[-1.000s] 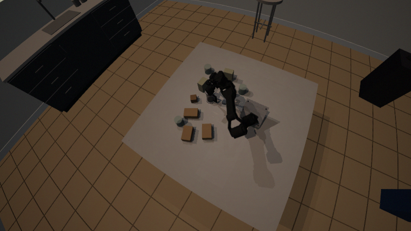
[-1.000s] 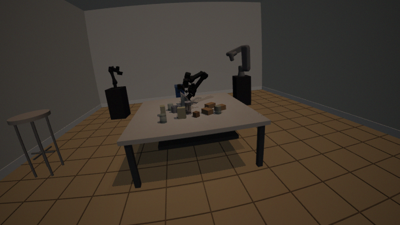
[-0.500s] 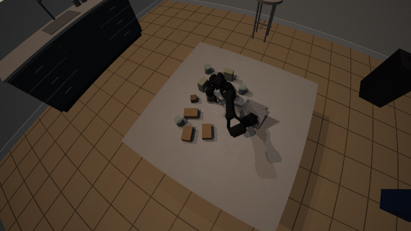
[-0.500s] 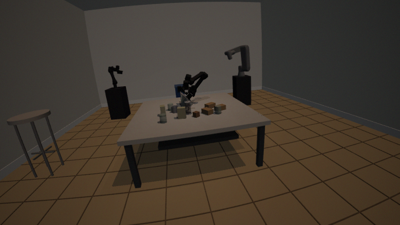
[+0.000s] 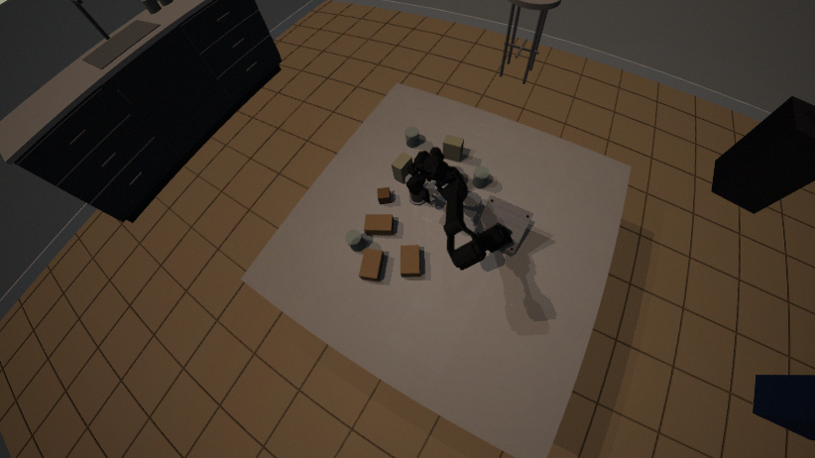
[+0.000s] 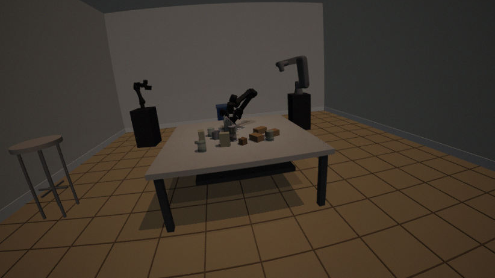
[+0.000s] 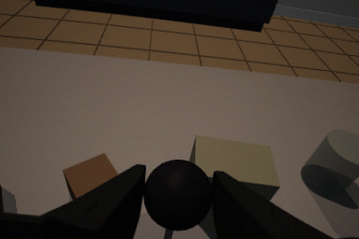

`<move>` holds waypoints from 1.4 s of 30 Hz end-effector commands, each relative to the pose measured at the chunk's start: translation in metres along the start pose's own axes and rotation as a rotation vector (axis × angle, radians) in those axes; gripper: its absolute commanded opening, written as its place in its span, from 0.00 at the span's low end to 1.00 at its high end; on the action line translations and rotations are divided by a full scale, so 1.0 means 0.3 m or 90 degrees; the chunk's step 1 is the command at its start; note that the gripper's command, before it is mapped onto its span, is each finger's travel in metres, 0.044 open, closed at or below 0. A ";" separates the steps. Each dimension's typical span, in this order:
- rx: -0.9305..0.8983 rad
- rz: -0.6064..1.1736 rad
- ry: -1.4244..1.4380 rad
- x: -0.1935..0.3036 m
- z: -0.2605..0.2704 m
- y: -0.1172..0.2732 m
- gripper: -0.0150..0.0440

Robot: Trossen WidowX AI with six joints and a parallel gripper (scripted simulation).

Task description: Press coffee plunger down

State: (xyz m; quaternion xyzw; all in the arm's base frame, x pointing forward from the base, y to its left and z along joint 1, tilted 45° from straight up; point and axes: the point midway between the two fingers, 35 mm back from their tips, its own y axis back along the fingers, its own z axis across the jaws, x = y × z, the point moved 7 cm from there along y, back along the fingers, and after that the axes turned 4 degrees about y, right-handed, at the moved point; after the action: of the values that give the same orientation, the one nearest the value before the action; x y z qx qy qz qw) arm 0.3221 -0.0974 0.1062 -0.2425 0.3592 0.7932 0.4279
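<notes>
Two fingers of my gripper clamp round black plunger knob, partly closed. Coffee press stands mid-table between cream block and brown cube. Knob smooth, likely slippery; press likely top-heavy, so I push straight down.

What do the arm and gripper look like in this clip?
The arm is matt black throughout, built of chunky rounded links on a pale base plate. The gripper has two plain black, wedge-shaped fingers. No cables, markings or labels show.
</notes>
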 end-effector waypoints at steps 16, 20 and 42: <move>-0.007 0.035 -0.026 0.105 0.010 -0.075 0.45; -0.007 0.034 -0.026 0.102 0.009 -0.078 0.45; -0.007 0.034 -0.025 0.097 0.002 -0.082 0.45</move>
State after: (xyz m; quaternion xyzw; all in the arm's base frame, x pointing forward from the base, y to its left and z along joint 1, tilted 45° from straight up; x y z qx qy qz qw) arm 0.3278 -0.0774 0.0827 -0.2285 0.3565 0.8025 0.4203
